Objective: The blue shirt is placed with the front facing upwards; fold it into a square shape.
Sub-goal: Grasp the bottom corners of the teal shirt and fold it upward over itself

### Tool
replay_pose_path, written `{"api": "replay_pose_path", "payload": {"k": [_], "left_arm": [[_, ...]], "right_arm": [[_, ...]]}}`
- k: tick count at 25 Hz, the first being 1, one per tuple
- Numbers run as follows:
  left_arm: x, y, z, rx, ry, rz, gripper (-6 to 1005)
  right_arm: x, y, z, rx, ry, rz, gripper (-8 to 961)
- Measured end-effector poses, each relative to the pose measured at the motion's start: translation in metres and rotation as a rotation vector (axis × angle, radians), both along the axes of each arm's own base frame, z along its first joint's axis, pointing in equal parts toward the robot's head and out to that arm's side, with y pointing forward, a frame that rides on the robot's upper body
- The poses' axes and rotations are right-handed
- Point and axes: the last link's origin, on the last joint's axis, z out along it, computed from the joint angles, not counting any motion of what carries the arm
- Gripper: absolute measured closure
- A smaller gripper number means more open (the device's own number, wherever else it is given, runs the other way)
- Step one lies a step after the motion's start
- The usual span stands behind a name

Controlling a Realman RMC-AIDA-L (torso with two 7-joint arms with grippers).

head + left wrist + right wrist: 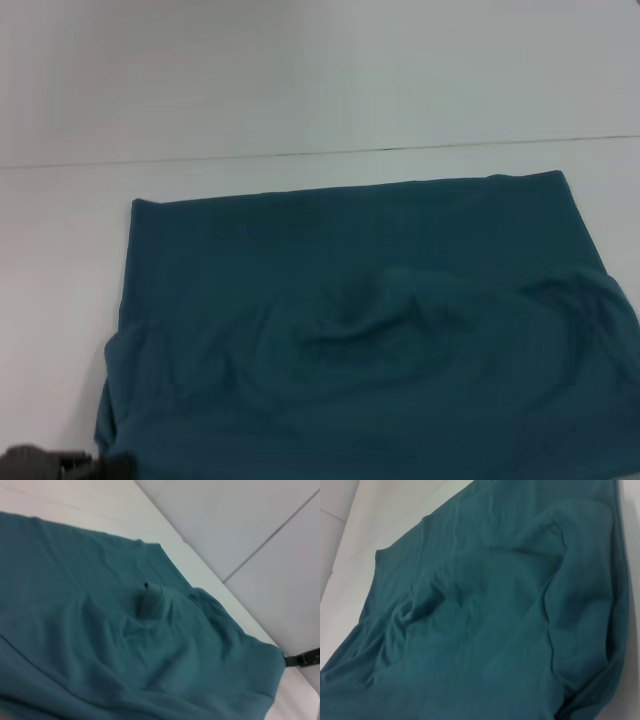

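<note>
A dark piece of the left gripper (pixel 65 463) is glimpsed at the near left corner of the head view, just beside the shirt's near left edge; whether it is clenched or released cannot be told. The right gripper is just glimpsed at the right edge of the left wrist view. The blue shirt (pixel 370 330) is spread across the white table (pixel 300 80), folded over into a broad rectangle, plain fabric uppermost. A rumpled ridge (pixel 150 602) is raised near its middle, and the far edge is laid straight.

Plain dark teal-blue shirt (pixel 370 330) on white table (pixel 300 80)
</note>
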Motion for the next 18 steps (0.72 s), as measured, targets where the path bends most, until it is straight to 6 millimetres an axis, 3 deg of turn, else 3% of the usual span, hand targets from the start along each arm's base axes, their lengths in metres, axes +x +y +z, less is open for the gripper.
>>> {"api": "replay_pose_path", "payload": {"k": [6, 18], "left_arm": [[-0.004, -0.018, -0.004, -0.028, -0.015, 0.027, 993], [-0.006, -0.026, -0.002, -0.051, -0.025, 0.041, 992]], "right_arm": [[0.006, -0.013, 0.000, -0.003, -0.003, -0.029, 884], [0.005, -0.021, -0.006, -0.029, 0.039, -0.023, 879]]}}
